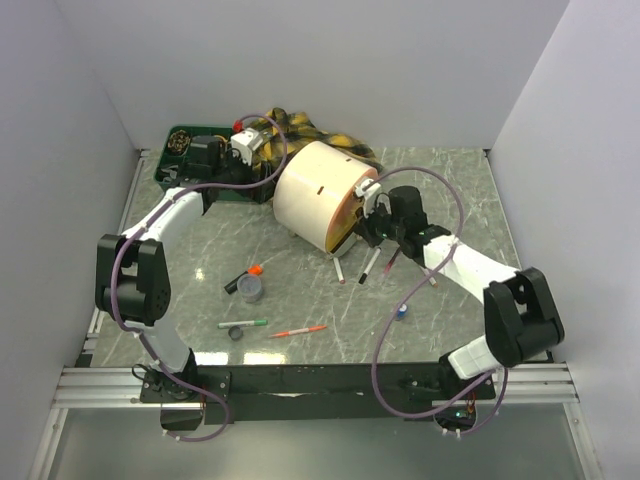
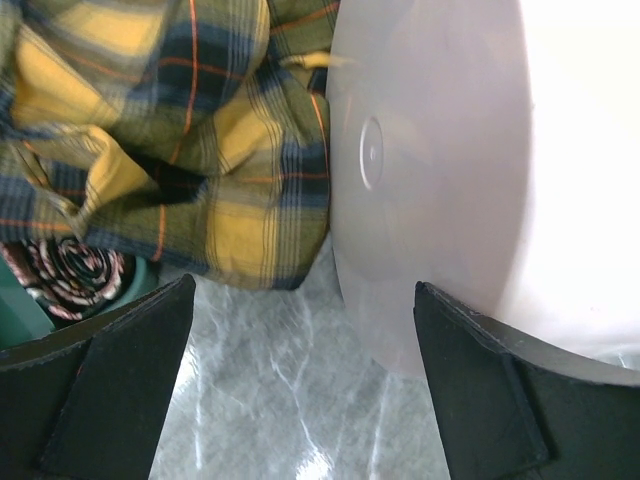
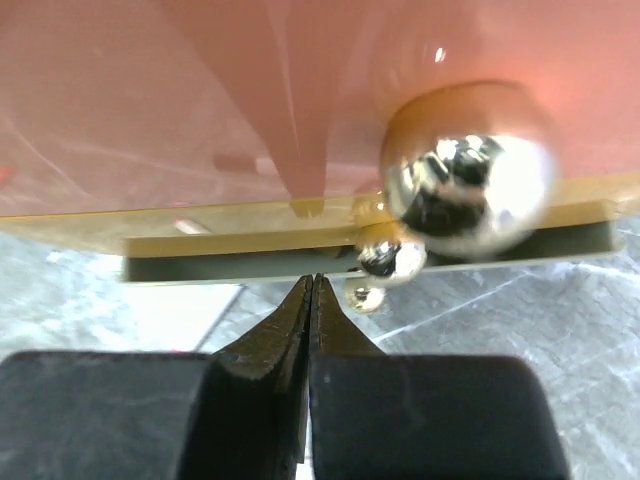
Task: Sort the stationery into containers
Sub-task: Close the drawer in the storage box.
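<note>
The cream drum (image 1: 315, 195) lies on its side mid-desk (image 1: 455, 190), with its orange inner tray (image 1: 352, 218) showing at the end that faces the right tool (image 3: 312, 285). That tool is pinched fully closed and holds nothing, its tips just short of the tray's rim beside a chrome knob (image 3: 465, 170). What the drum holds cannot be seen.

The left tool (image 2: 303, 300) gapes wide and empty between the plaid cloth (image 2: 190, 130) and the drum's wall. The dark green tray (image 1: 180, 150) at the far left holds a striped coil (image 2: 70, 275).

The orange-capped highlighter (image 1: 243, 277), a grey tape roll (image 1: 252, 291) and pens (image 1: 298, 330) lie loose on the desk.
</note>
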{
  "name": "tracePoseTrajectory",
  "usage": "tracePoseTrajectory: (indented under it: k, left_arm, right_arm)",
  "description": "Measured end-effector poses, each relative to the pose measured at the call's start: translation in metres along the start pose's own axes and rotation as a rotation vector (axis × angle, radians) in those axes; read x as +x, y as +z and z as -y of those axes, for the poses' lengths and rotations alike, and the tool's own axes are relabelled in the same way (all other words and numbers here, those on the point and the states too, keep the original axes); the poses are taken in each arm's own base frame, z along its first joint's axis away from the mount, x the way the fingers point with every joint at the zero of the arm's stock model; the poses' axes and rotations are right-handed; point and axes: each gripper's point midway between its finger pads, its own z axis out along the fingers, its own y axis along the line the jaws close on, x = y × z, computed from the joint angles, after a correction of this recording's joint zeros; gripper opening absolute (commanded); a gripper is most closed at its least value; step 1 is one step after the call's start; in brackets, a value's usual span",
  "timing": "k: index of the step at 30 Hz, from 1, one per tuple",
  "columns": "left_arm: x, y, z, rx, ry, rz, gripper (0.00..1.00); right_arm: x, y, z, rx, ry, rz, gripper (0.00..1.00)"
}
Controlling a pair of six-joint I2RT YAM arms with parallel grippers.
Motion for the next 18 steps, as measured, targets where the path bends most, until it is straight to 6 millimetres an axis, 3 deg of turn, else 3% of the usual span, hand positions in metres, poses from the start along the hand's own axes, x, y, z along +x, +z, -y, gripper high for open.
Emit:
tracePoseTrajectory:
  k: [7,12,15,18]
  left_arm:
    - [0.007,-0.002,-0.003,0.001,-0.028,-0.034,0.97]
    - [0.009,-0.004,-0.009,-0.01,-0.042,-0.046,0.97]
    - [0.007,-0.003,-0.014,-0.017,-0.043,-0.045,0.97]
    - [0.007,-0.001,-0.017,-0.018,-0.046,-0.05,0.97]
  right_arm:
    - [-0.023,-0.039,0.001,0.066,0.072,0.067,0.0]
    - [-0.02,-0.07,0.023,0.095,0.333,0.124,0.0]
    - [-0.008,-0.068,0.043,0.076,0.548,0.135,0.0]
    - [0.013,-0.054,0.055,0.025,0.738,0.11,0.0]
